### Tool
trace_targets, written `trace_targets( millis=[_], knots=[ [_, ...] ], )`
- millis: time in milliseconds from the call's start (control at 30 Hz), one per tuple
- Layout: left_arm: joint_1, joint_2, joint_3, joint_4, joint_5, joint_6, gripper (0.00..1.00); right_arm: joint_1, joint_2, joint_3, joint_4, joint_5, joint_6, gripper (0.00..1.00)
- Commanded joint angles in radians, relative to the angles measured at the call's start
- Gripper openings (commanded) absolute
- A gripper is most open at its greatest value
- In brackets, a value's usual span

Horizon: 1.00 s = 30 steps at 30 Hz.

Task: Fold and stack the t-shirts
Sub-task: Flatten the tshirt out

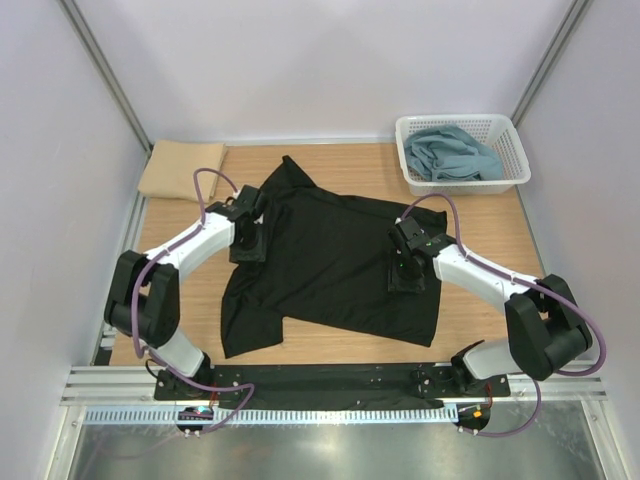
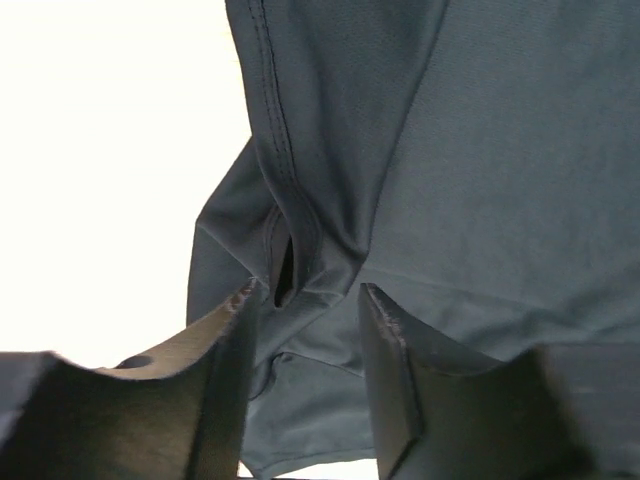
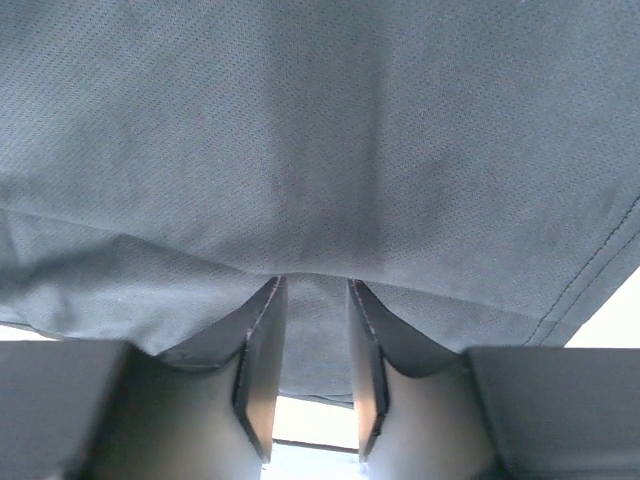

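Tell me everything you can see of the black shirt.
The black shirt is thin, finely knit cloth with stitched seams, spread mostly flat and askew across the table, one sleeve toward the near left, a corner pointing to the far side. The left claw stands open over a puckered seam; the right claw straddles a cloth edge, grip unclear.

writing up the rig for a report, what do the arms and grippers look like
The left arm and right arm have white links between bulky black joints, and a mauve cable loops along each. The left gripper and right gripper are black, with two flat wedge-shaped fingers.
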Motion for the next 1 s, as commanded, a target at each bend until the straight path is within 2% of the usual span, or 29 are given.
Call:
trace_targets(
  millis=[0,133,167,200,233,300,433,533,700,800,833,933,967],
  knots=[
    [-0.001,0.029,0.002,0.025,-0.034,-0.005,0.44,0.004,-0.005,0.0,0.029,-0.008,0.01,0.35],
    [0.018,0.075,0.018,0.022,-0.027,-0.002,0.28,0.004,-0.001,0.0,0.016,0.001,0.018,0.33],
    [0.027,0.08,0.018,0.019,-0.018,-0.002,0.18,0.004,-0.001,-0.003,0.013,0.011,0.022,0.33],
    [0.044,0.085,0.019,0.016,-0.018,-0.001,0.12,0.004,0.001,-0.006,0.007,0.026,0.025,0.33],
    [0.056,0.082,0.019,0.007,-0.026,-0.002,0.0,0.006,0.002,-0.011,0.007,0.037,0.03,0.33],
    [0.106,0.068,0.015,0.004,-0.027,-0.001,0.0,0.006,0.014,-0.025,0.009,0.069,0.05,0.29],
    [0.195,0.022,0.016,-0.013,-0.058,0.014,0.0,0.004,0.065,-0.045,0.019,0.122,0.122,0.09],
    [0.278,0.006,-0.002,-0.002,-0.043,0.014,0.0,0.004,0.109,-0.066,0.032,0.156,0.188,0.02],
    [0.389,0.023,-0.042,0.019,-0.031,0.004,0.0,-0.006,0.159,-0.109,0.041,0.198,0.266,0.01],
    [0.444,0.042,-0.053,0.036,-0.023,-0.004,0.0,-0.022,0.174,-0.114,0.018,0.218,0.258,0.01],
    [0.453,0.046,-0.051,0.044,-0.02,-0.007,0.01,-0.023,0.165,-0.112,0.012,0.222,0.243,0.01],
    [0.467,0.065,-0.029,0.013,0.009,0.001,0.27,-0.022,0.122,-0.083,-0.023,0.232,0.199,0.05],
    [0.467,0.062,-0.009,0.004,0.023,0.001,0.28,-0.022,0.11,-0.053,-0.042,0.232,0.159,0.08]
  ],
)
